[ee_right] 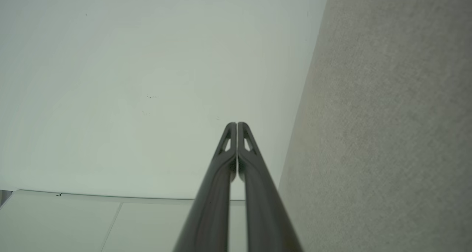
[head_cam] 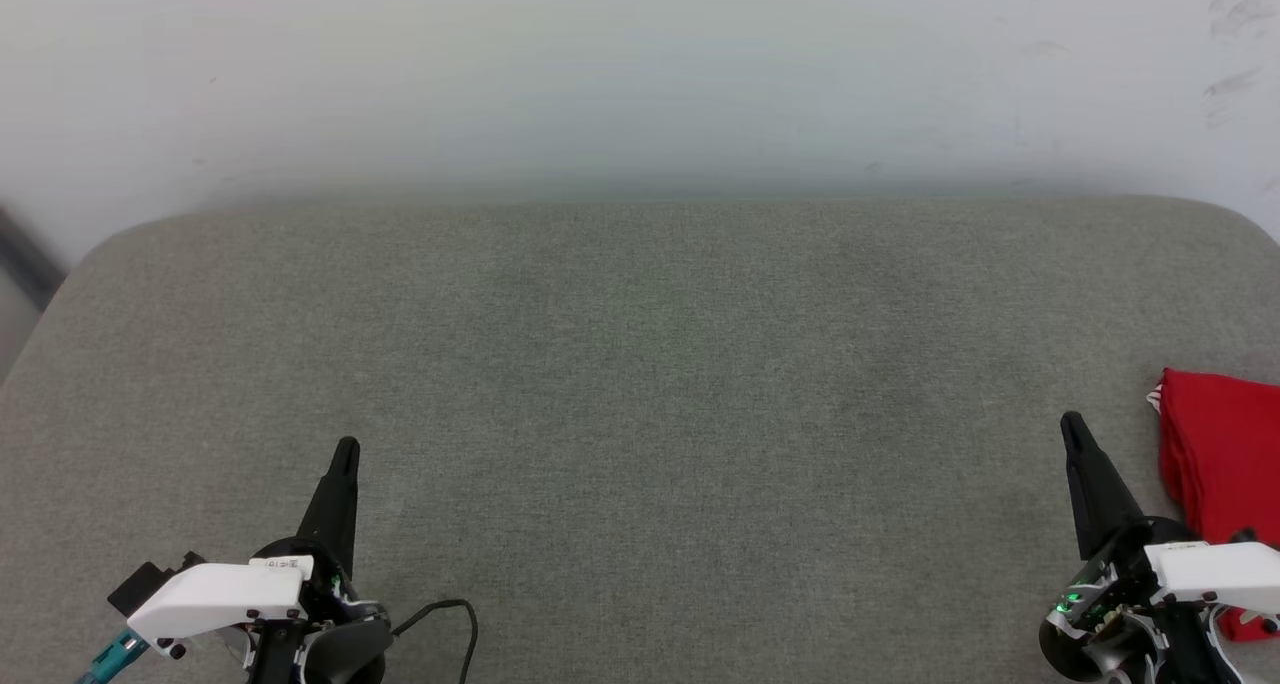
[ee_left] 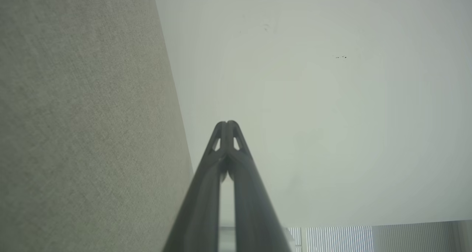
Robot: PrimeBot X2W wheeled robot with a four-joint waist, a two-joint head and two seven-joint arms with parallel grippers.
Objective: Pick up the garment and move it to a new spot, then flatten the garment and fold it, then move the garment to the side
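The garment [head_cam: 1222, 454] lies folded as a plain red bundle at the right edge of the grey padded table [head_cam: 640, 394], with a bit of striped trim at its upper left corner. My right gripper [head_cam: 1072, 426] is shut and empty, just left of the garment and apart from it. At the lower left, my left gripper [head_cam: 346, 450] is also shut with nothing in it. In the left wrist view the left gripper [ee_left: 227, 123] has its fingertips pressed together. The right gripper [ee_right: 236, 125] in the right wrist view looks the same, tips touching.
A pale wall [head_cam: 640, 74] rises behind the table's far edge. A black cable [head_cam: 450, 614] loops near my left wrist. The grey fabric surface [ee_left: 81, 119] runs along the left gripper, and the same surface [ee_right: 387, 126] runs beside the right gripper.
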